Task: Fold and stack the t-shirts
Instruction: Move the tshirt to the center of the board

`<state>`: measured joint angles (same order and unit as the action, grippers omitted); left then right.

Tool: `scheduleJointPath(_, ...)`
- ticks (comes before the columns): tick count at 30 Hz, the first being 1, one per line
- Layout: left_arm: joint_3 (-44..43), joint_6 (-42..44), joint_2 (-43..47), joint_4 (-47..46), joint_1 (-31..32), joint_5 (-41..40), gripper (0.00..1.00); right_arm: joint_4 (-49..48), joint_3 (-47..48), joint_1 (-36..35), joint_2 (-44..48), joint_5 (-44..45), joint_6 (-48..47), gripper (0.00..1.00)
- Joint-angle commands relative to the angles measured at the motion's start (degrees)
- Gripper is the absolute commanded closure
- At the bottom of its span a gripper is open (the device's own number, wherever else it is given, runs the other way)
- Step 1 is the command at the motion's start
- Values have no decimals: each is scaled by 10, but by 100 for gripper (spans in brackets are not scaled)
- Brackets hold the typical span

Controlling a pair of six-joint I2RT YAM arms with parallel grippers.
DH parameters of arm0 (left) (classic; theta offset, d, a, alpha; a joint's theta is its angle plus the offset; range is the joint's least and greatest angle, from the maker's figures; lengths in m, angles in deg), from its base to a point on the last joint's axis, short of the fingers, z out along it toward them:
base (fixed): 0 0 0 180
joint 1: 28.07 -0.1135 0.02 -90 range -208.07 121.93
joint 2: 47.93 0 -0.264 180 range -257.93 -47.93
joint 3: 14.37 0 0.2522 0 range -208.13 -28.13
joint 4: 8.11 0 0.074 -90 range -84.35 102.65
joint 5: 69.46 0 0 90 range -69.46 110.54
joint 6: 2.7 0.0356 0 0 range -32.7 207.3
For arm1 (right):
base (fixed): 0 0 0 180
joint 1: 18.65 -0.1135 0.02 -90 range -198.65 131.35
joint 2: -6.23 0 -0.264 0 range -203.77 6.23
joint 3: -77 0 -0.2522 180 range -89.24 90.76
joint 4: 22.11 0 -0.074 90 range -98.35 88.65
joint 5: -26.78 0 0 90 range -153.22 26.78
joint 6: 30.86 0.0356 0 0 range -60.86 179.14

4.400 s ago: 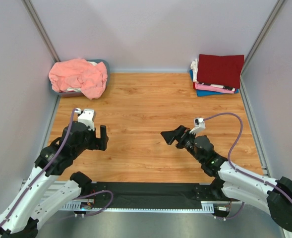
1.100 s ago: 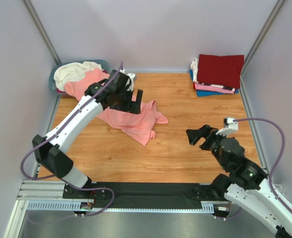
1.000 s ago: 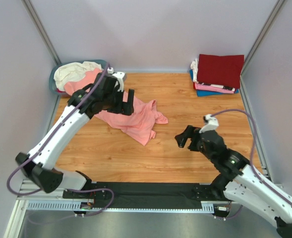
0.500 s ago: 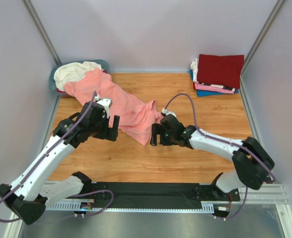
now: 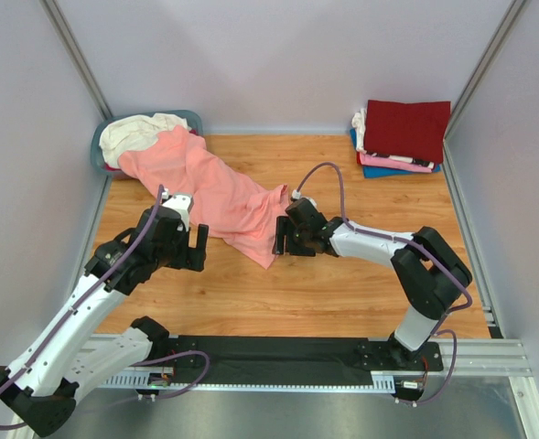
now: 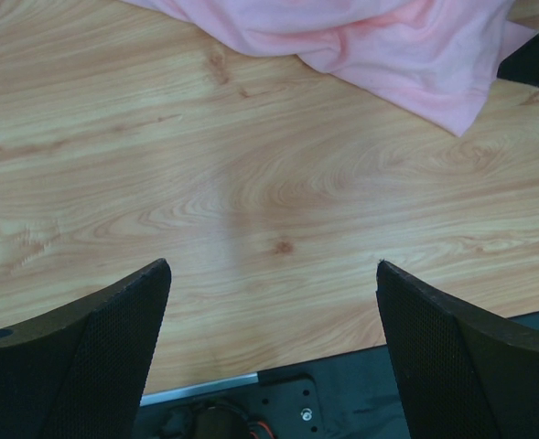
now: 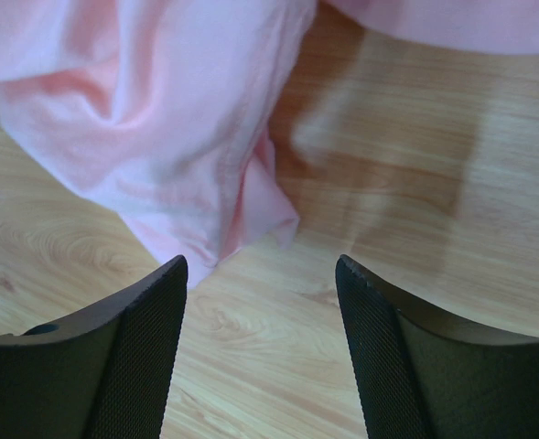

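From above, I see the salmon-pink t-shirt (image 5: 216, 189) strung out in a long diagonal. Its upper end hangs over the rim of the basket (image 5: 193, 116) in the far left corner, and its lower end is spread on the table (image 5: 342, 293) near the middle. A cream-white shirt (image 5: 134, 131) sits in the basket behind it. The right claw (image 5: 280, 241) is right at the shirt's lower right point. The left claw (image 5: 194, 250) is just off the cloth's near left edge, over bare wood. The folded stack (image 5: 404, 135), dark red on top, lies well apart in the far right corner.

On my left wrist camera the fingers (image 6: 95, 338) are spread as wide as they go with only wood between them. The shirt's hem runs across the top of the view, clear of both tips.

On my right wrist camera the jaws stand partly apart and hold nothing. The shirt's pointed corner lies flat just ahead of the gap, nearest the left fingertip (image 7: 164, 279).
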<state>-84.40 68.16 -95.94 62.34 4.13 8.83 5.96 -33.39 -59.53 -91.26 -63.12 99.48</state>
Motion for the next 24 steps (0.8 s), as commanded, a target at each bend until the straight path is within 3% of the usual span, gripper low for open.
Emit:
scheduleJointPath(1, 0, 5, -6, -21, -1, -6, 0, -30, 7, 5, -8, 7, 19, 35)
scheduleJointPath(14, 5, 0, -1, -23, -1, -17, 0, -53, 26, 12, -52, 13, 36, 59)
scheduleJointPath(15, 5, 0, -2, -24, -1, -19, 0, -59, 24, 11, -51, 10, 35, 73)
scheduleJointPath(18, 6, -1, -5, -24, -1, -23, 0, -72, 23, 12, -50, -11, 35, 100)
scheduleJointPath(24, 7, -6, 0, -21, -1, -37, 0, -46, 64, 11, 28, -82, 80, 100)
